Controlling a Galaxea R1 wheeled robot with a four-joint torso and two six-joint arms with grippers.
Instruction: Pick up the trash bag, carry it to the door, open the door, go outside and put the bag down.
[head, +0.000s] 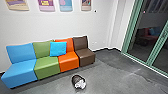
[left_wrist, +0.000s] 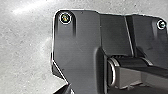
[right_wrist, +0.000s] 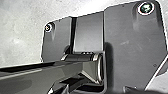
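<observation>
A white trash bag (head: 80, 84) is seen in a dark wastebasket (head: 75, 79) on the grey floor (head: 107, 80), at the near middle, in front of a four-seat sofa (head: 47, 66). The sofa's seats are coloured blue, green, orange and brown from left to right, and a bright blue cushion (head: 58, 49) is propped against the green and orange backrests. Posters (head: 46, 5) are mounted on the far white wall (head: 75, 22). Green-framed glass doors (head: 152, 53) are seen at the right. Whether the left gripper or right gripper is open or closed cannot be told.
</observation>
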